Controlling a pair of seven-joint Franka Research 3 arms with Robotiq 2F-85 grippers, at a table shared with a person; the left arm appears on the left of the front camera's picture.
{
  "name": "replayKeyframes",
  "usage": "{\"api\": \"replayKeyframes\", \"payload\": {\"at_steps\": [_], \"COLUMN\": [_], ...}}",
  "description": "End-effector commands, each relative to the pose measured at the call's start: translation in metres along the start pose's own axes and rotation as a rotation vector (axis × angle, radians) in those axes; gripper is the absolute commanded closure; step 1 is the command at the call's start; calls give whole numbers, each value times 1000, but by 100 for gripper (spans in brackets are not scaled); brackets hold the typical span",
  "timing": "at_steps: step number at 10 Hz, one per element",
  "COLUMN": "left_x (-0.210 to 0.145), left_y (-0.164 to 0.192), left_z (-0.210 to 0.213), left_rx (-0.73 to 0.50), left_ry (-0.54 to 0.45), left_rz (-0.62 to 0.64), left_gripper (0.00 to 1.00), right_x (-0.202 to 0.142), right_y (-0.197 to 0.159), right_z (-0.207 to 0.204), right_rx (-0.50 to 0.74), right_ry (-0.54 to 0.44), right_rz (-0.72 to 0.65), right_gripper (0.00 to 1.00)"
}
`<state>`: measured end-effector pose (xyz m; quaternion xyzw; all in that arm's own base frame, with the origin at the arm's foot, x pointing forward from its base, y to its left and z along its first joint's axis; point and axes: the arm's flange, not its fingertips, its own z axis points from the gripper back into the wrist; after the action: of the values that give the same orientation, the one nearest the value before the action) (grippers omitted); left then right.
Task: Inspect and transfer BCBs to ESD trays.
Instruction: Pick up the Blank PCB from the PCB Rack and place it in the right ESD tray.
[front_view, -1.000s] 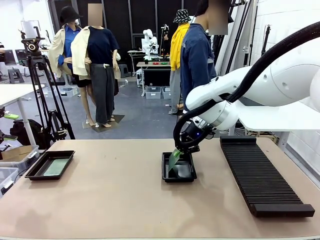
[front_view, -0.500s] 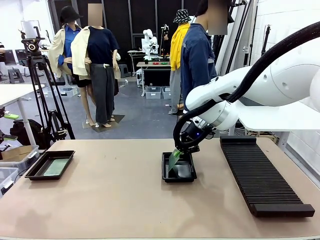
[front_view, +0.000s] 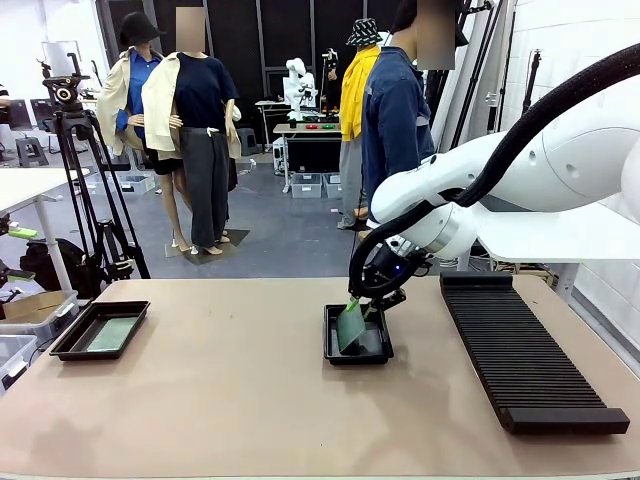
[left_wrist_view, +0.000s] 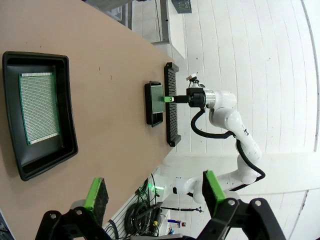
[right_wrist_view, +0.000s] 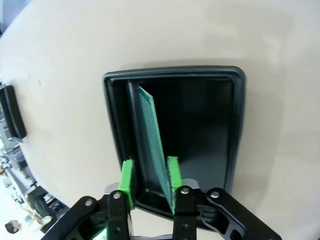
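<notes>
One board (right_wrist_view: 152, 135) leans on edge in the middle tray (right_wrist_view: 220, 75), between the right jaws, which stand parted with a gap at one pad. It looks thin, light and stiff, so the bare edges are best for gripping. The second board (left_wrist_view: 39, 107) lies flat in the other tray (left_wrist_view: 65, 125), below the wide-apart left jaws. The tray walls would crowd a regrip, and the rack (front_view: 520, 360) lies near.

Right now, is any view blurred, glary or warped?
Front view: sharp, evenly lit. Left wrist view: wide-angle warp bends the white panelled wall. Right wrist view: pale table top washes out, but the thin green circuit board is crisp in the shallow black plastic tray.
</notes>
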<state>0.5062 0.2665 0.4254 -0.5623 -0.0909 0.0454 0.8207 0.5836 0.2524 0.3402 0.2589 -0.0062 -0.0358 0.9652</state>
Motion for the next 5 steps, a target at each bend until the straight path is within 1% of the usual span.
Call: {"api": "replayKeyframes", "payload": {"at_steps": [1, 2, 5], "left_x": [-1, -1, -1], "left_y": [-3, -3, -3], "left_z": [0, 0, 0], "left_rx": [7, 7, 7], "left_ry": [-6, -6, -6], "left_rz": [7, 7, 7], "left_gripper": [0, 0, 0], "right_x": [-4, -8, -14], "right_y": [8, 13, 23], "right_z": [14, 24, 44], "right_rx": [-104, -126, -190], "right_ry": [11, 43, 69], "right_rz": [-15, 18, 46], "right_gripper": [13, 0, 0]}}
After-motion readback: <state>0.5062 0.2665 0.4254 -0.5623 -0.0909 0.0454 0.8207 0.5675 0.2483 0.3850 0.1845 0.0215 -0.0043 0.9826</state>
